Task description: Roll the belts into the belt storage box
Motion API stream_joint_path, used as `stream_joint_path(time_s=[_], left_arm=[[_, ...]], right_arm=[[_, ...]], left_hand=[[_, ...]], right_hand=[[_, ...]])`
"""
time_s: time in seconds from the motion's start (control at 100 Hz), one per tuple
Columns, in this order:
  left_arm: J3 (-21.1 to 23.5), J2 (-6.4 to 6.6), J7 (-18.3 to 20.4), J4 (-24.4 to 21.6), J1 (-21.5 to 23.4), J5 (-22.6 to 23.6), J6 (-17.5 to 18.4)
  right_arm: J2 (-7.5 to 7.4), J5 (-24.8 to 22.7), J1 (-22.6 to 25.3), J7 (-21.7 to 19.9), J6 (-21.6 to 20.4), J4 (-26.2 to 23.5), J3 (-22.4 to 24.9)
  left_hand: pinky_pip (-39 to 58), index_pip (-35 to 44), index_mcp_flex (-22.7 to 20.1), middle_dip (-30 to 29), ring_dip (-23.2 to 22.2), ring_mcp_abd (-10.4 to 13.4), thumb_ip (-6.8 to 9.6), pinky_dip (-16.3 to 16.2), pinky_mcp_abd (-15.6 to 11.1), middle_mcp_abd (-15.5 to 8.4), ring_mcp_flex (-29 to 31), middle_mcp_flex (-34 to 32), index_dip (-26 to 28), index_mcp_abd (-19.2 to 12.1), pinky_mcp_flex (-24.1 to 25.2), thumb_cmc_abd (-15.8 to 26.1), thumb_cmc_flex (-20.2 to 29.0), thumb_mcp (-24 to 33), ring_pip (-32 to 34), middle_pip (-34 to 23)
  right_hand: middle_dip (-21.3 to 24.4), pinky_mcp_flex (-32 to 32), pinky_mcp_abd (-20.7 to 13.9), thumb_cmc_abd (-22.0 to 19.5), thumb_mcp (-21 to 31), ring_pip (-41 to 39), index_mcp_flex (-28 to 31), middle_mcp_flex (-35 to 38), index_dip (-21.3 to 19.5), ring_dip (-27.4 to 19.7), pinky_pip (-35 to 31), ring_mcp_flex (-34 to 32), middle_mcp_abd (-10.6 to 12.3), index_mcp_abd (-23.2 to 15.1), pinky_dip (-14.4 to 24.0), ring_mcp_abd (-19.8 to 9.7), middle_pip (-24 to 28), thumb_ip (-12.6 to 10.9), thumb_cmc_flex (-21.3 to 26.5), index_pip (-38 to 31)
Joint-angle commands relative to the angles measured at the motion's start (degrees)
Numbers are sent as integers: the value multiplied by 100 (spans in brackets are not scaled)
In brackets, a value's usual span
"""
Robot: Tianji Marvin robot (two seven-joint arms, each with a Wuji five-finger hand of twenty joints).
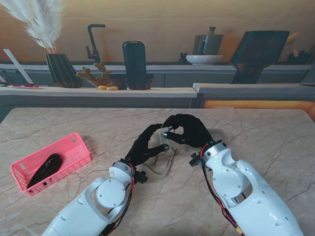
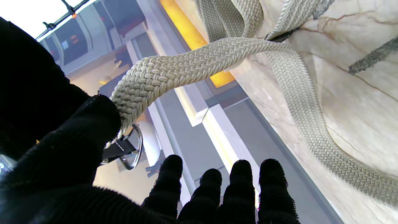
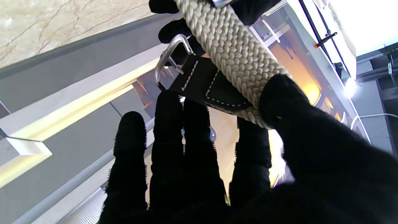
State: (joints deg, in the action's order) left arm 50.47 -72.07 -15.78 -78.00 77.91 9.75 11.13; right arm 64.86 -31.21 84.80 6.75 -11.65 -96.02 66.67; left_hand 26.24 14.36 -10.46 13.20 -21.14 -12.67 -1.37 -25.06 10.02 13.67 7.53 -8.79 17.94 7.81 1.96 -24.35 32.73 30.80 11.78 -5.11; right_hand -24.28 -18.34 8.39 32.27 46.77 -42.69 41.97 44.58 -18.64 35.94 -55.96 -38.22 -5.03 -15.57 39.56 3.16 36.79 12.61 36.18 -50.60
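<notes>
Belt (image 1: pixel 158 162), woven and floppy, is hanging between both hands above the surface (image 1: pixel 256 132); right hand (image 1: pixel 189 130) fingers are pinching its buckle end (image 3: pixel 186 77), the firmest hold.

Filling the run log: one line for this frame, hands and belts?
left hand: open by beige woven belt | right hand: shut on belt's buckle end | belt tail: trailing on table | pink box: holds black belt

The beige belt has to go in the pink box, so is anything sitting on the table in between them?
Nothing visible does. The beige belt is held up by the right hand, and only bare table lies between it and the pink box, which already holds a black belt.
</notes>
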Motion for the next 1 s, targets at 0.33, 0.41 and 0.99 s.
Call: stream_joint_path(time_s=[0.33, 0.41, 0.99], left_arm=[[-228, -133, 35, 128, -112, -385, 133], [-256, -149, 60, 140, -112, -492, 218], [-225, -343, -228, -170, 146, -1360, 248]], right_arm=[[12, 1033, -126, -613, 2, 114, -147], [29, 1092, -159, -590, -4, 164, -208], [115, 520, -174, 76, -120, 337, -322]], left_hand=[[-432, -511, 208, 121, 116, 389, -140, 41, -306, -273, -106, 142, -118, -427, -96, -328, -220, 262, -172, 138], [-445, -480, 203, 99, 130, 477, -150, -30, -278, -316, -19, 102, -49, -464, -164, -396, -210, 413, -174, 72], [2023, 3951, -2186, 981, -914, 353, -400, -462, 347, -814, 2983, -3491, 1485, -1104, -965, 248, 1934, -260, 1847, -2101]], right_hand=[[-368, -852, -380, -355, 267, -1063, 572, 836, -229, 658, -584, -814, 176, -389, 248, -247, 586, 71, 445, -818], [-295, -845, -334, -407, 211, -858, 567, 923, -263, 570, -516, -899, 241, -376, 195, -302, 462, 81, 494, -815], [187, 700, 228, -378, 333, 1687, 479, -305, -352, -807, 1299, 589, 128, -1122, -484, -247, -465, -39, -46, -707]])
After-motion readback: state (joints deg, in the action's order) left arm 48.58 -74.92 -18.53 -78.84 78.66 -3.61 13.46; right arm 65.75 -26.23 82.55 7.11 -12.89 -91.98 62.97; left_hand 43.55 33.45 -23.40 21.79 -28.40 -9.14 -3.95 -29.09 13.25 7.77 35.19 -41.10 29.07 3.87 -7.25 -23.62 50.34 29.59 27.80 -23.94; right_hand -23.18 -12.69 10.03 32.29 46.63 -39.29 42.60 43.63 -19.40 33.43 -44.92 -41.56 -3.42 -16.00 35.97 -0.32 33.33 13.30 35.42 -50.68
